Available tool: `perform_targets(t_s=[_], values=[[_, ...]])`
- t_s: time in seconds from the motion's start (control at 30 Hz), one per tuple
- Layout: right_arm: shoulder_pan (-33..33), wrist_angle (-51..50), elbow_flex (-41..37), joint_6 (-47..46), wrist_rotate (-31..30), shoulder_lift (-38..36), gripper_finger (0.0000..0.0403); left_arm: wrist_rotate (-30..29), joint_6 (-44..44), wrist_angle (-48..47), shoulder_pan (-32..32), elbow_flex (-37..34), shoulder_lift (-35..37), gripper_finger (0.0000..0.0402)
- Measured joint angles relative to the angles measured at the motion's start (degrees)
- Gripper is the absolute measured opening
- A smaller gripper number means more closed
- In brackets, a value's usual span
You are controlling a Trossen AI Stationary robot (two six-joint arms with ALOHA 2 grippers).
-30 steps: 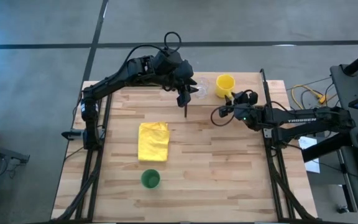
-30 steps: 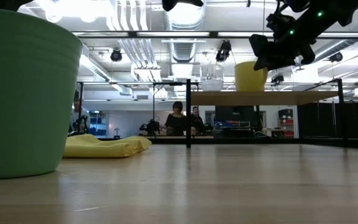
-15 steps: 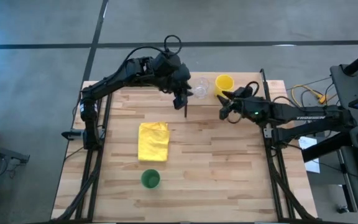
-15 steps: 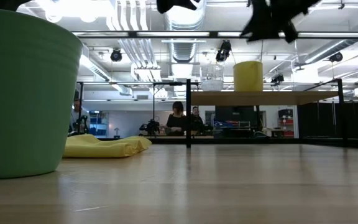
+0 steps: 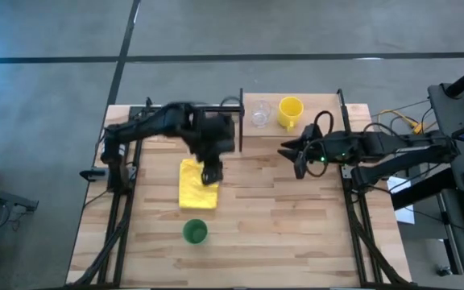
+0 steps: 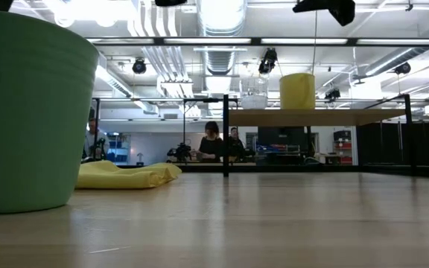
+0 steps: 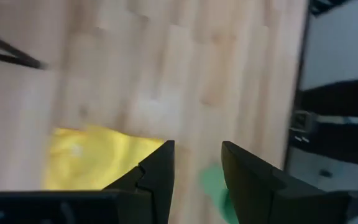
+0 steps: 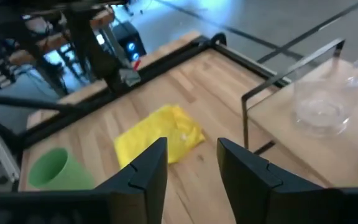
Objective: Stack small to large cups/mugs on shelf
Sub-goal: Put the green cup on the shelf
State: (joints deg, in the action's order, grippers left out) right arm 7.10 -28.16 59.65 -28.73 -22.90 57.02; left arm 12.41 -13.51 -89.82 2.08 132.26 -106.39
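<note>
The small clear glass cup [image 5: 259, 117] and the yellow mug [image 5: 290, 111] stand side by side on the raised light-wood shelf [image 5: 312, 106] at the table's far right; both also show in the low view, the glass [image 6: 254, 93] and the mug [image 6: 297, 91]. The green cup [image 5: 195, 232] stands upright on the tabletop near the front edge. My left gripper [image 5: 212, 171] is open and empty above the flat yellow cloth [image 5: 197, 184]. My right gripper [image 5: 290, 153] is open and empty, in front of the shelf's near edge.
The shelf has black metal posts [image 5: 241, 121] at its edges. The yellow cloth lies on the slatted tabletop between shelf and green cup. Bare wood [image 5: 280, 217] lies at the near right. People sit in the room behind the table [image 6: 213, 141].
My left gripper has swung away from the glass cup on the shelf, toward the table's near and left side, and now hangs over the yellow cloth. My right gripper went up away from the yellow mug and drew back toward the near edge. The cups have stayed put.
</note>
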Motion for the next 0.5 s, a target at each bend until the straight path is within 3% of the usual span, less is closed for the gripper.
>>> perform_targets(t_s=[0.5], values=[[0.9,-0.3,-1.9,-0.9,0.0,5.1,0.0139,-0.7,-48.1,1.4,-17.7,-13.2,0.2,0.0118]])
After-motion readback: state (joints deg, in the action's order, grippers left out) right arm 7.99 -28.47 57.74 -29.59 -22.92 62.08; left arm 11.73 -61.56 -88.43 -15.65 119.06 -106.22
